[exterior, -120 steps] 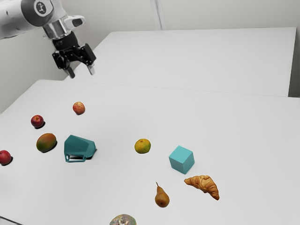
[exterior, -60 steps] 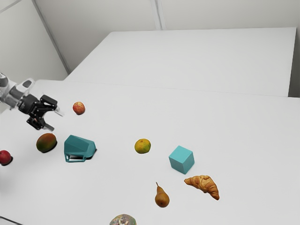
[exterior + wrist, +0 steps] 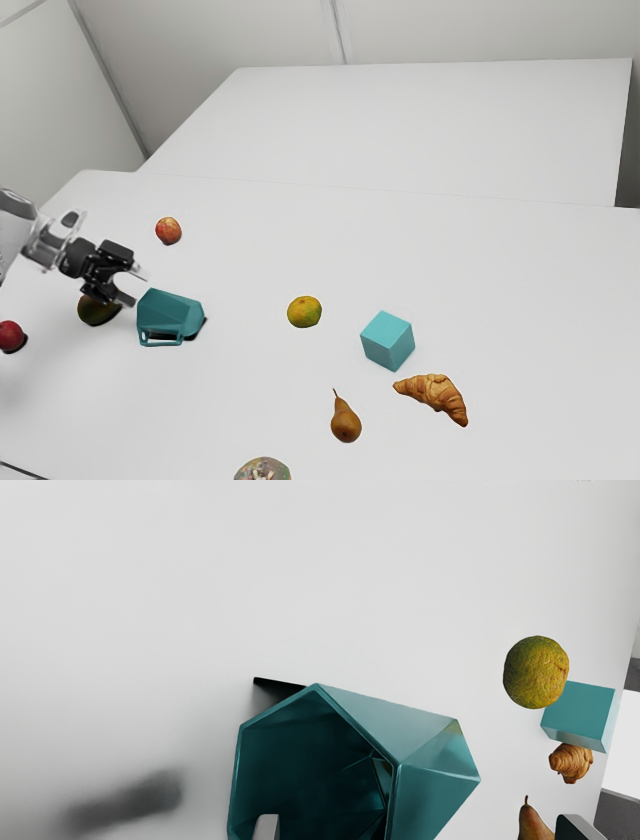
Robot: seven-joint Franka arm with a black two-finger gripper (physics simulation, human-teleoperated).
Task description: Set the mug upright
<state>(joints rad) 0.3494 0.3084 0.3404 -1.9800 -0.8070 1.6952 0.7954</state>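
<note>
Take a clock face on the exterior view, centred on the mug, with twelve toward the view's top. From the exterior view's left, a red fruit [image 3: 10, 336] sits at about nine, well apart from the mug. Nearer, also at nine, is the mango [image 3: 96, 314], its upper part hidden by the hand. The gripper [image 3: 138, 289] comes in at ten, close to the mug, its two fingers set wide apart with nothing clasped. The mug [image 3: 170, 315], teal and faceted, lies on its side on the white table [image 3: 240, 390], mouth toward nine, base toward three, handle toward six. In the wrist view the mouth faces the hand, and one fingertip [image 3: 266, 827] overlaps the opening; whether it touches, I cannot tell. A red-and-yellow fruit [image 3: 168, 230] is at twelve. Farther right, a speckled round thing [image 3: 263, 470] is at five, cut by the picture's edge. The green-yellow citrus [image 3: 304, 311] sits at three, the pear [image 3: 346, 424] at four. Beyond, the teal cube [image 3: 388, 341] is just past three, and the croissant [image 3: 436, 394], near it, lies between three and four.
</note>
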